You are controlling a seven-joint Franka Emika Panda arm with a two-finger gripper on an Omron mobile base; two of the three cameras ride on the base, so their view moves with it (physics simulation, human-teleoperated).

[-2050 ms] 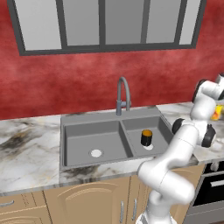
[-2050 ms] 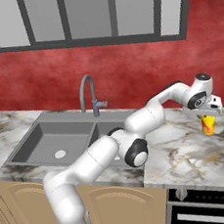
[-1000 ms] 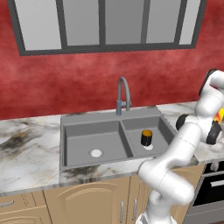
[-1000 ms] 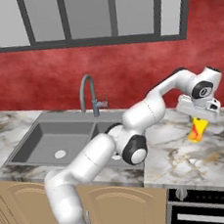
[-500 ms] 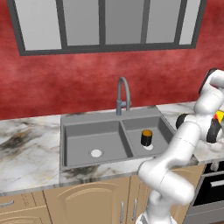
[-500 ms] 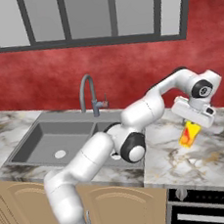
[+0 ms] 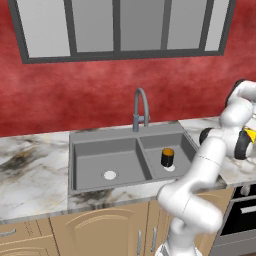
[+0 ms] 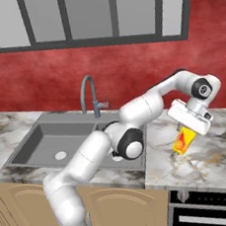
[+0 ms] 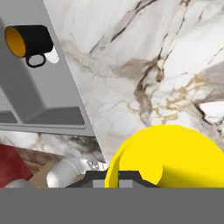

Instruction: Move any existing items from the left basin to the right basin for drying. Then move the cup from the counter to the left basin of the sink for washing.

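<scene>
The yellow cup [image 8: 184,141] with its red-orange mark hangs tilted just above the marble counter [image 8: 217,158], right of the sink. My gripper [image 8: 186,130] is shut on its upper part. In the hand view the cup [image 9: 175,158] bulges large at the bottom, with the finger tips visible at its rim. A sliver of the cup [image 7: 248,133] shows at the right edge of the left base view. The black mug [image 7: 167,156] with an orange inside stands in the right basin [image 7: 181,148]. The left basin [image 7: 107,156] holds nothing but its white drain. The mug [image 9: 30,40] appears far off in the hand view.
The tall curved faucet [image 7: 141,104] rises behind the sink divider. My own arm arcs over the sink's right side in the right base view. A dark oven front [image 8: 210,212] sits below the counter at the right. The red wall and window close the back.
My gripper has carried the yellow cup leftward and a little lower, toward the sink, tilting it more. The mug has stayed in the right basin.
</scene>
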